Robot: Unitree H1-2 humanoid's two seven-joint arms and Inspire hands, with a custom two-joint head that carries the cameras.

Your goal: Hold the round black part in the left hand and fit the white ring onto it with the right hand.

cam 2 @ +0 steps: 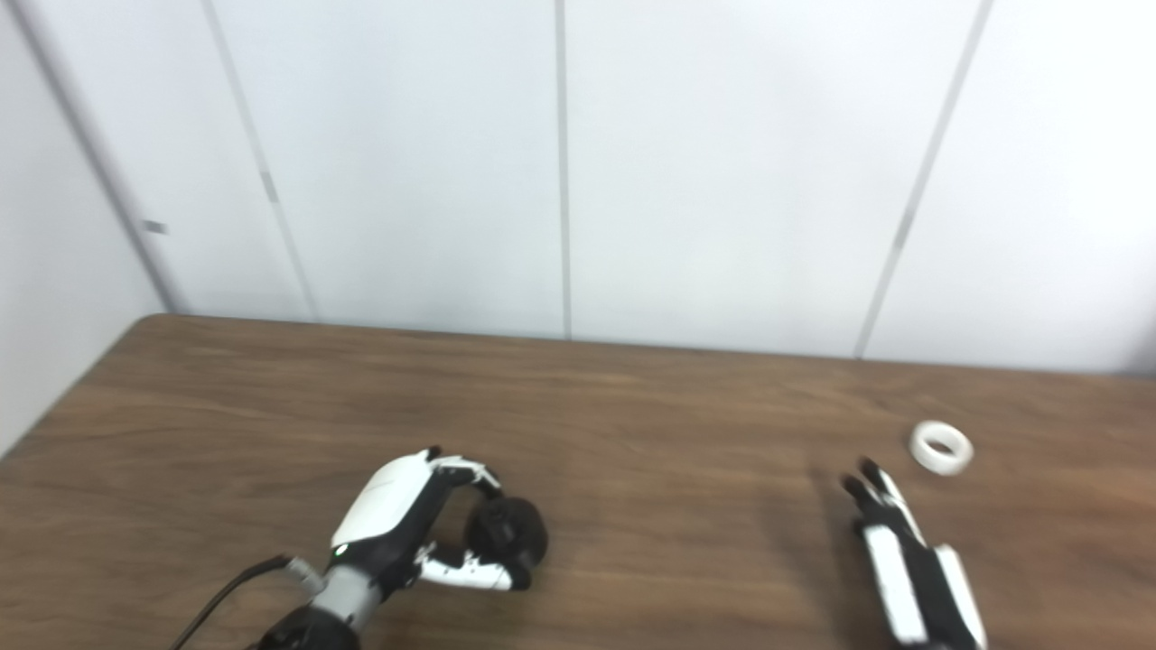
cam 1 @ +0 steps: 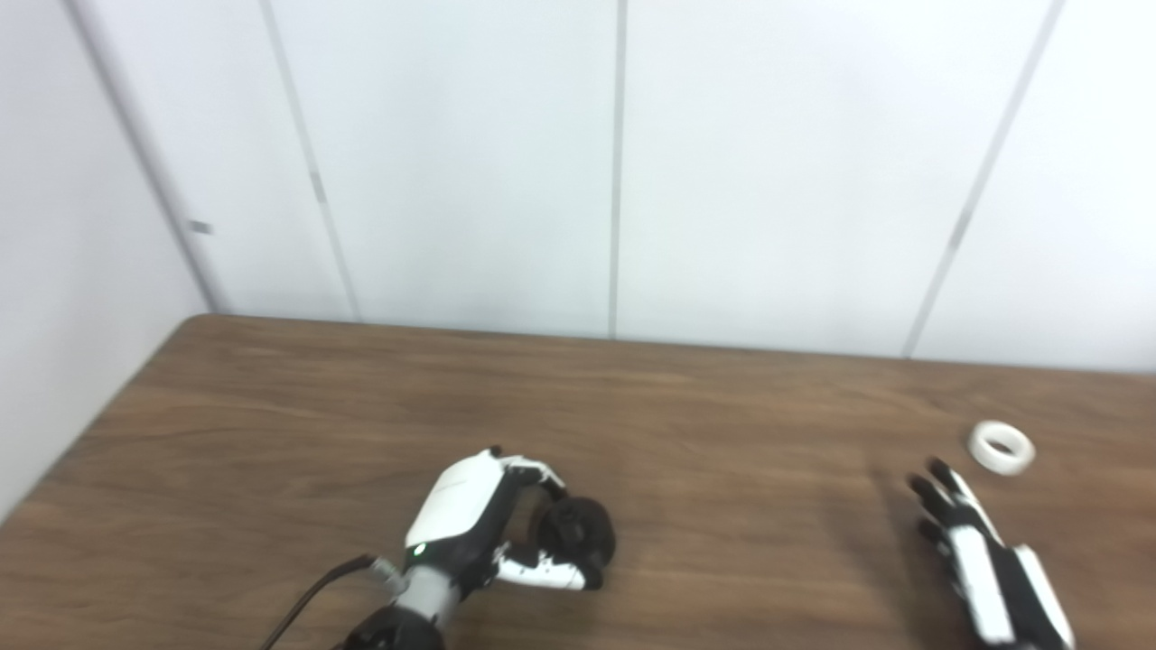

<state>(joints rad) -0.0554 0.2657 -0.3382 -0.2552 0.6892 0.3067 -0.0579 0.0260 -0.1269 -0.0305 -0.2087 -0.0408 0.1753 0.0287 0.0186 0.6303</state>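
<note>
The round black part sits low on the brown table, left of centre. My left hand curls around it, fingers over its top and thumb under its near side, closed on it; I cannot tell if it is lifted. The white ring lies flat on the table at the far right; it also shows in the right eye view. My right hand is open and empty, fingers stretched out flat, pointing toward the ring and a short way short of it.
The brown wooden table ends at a white panelled wall behind. A black cable runs from the left wrist off the bottom edge.
</note>
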